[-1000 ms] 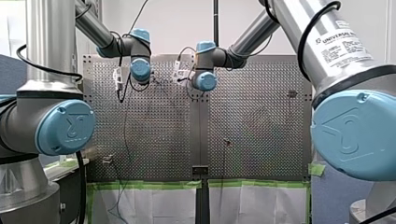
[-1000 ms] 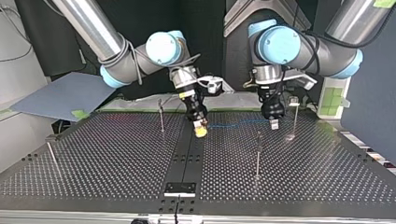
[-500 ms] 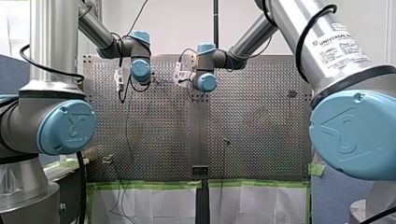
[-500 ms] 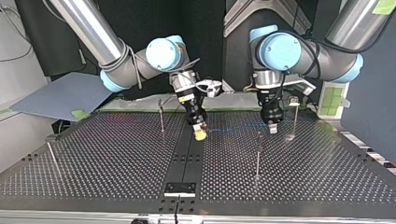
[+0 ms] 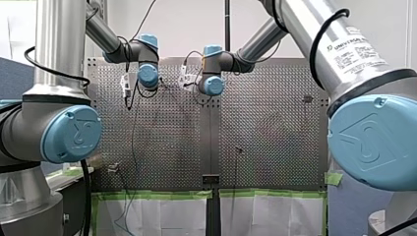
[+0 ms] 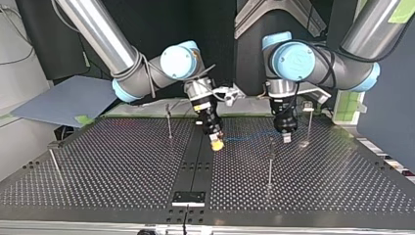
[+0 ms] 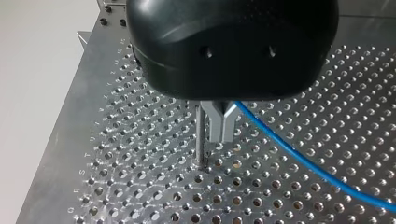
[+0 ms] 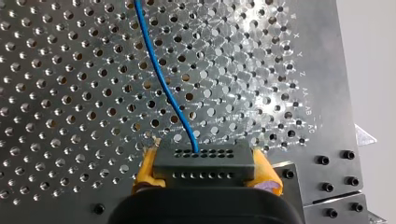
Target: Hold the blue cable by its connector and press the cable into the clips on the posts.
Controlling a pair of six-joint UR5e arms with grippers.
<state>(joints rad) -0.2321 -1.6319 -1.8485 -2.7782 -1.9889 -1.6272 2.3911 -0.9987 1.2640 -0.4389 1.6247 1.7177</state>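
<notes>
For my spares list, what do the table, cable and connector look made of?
Table: bare metal, probably aluminium, brushed; it glints around its holes. Cable: smooth blue jacket, likely plastic; it bends in a soft curve. Connector: matte black, probably moulded plastic, with neat hole rows.

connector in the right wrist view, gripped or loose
Gripped: the right gripper has its yellow-padded jaws shut on both ends of the connector; the cable leaves its front.
</notes>
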